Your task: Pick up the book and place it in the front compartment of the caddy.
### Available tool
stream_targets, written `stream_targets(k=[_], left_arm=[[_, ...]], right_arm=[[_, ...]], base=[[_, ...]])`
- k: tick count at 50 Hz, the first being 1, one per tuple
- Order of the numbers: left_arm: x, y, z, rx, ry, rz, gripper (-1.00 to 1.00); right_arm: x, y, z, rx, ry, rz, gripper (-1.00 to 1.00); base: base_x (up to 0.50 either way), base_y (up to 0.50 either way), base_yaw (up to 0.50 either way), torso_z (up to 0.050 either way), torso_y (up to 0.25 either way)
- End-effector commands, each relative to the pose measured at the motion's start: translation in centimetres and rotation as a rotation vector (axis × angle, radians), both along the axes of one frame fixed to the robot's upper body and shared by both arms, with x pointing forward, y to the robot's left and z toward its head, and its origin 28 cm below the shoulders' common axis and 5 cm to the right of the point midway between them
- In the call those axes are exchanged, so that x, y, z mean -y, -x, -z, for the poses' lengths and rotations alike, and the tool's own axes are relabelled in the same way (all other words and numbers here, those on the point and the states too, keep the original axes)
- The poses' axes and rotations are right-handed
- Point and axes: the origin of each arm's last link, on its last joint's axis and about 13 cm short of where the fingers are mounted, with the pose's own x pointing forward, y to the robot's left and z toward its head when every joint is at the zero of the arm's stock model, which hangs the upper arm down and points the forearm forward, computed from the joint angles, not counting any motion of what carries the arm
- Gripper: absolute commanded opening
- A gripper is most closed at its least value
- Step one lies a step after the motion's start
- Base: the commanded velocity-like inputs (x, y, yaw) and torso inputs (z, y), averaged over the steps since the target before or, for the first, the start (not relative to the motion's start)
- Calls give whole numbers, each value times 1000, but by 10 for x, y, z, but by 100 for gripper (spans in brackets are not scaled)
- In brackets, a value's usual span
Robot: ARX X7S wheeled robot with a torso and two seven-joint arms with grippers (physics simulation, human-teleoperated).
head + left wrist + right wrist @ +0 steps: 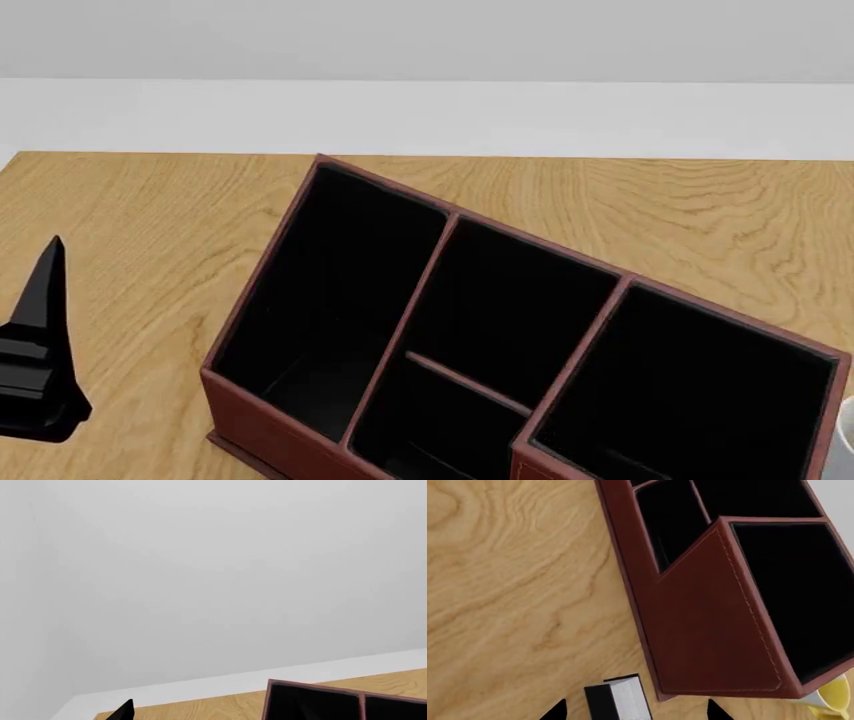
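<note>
Head view — caddy point(534, 330) compartments bare

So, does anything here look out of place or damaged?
Nothing looks damaged or spilled. The caddy sits turned at an angle to the table edge, its sections empty. The book stands upright beside the caddy's side wall, between the right tool's fingertips.

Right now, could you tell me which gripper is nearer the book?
Right. The right gripper straddles the book beside the caddy; the left gripper sits off to the left of the caddy.
</note>
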Motion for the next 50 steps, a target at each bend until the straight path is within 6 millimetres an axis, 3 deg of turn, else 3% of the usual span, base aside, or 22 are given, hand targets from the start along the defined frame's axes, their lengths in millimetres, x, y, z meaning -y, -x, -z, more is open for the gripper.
stream_targets(k=[1, 21, 50], left_arm=[[0, 1, 0, 1, 1, -2, 100], [0, 1, 0, 2, -1, -1, 100], [1, 0, -2, 3, -3, 2, 100]], right_arm=[[-2, -1, 8, -24, 13, 7, 100], [-7, -4, 18, -66, 22, 11, 100], [4, -25, 34, -116, 49, 53, 100]], base=[[0, 0, 0, 0, 0], [0, 0, 0, 0, 0], [0, 0, 0, 0, 0]])
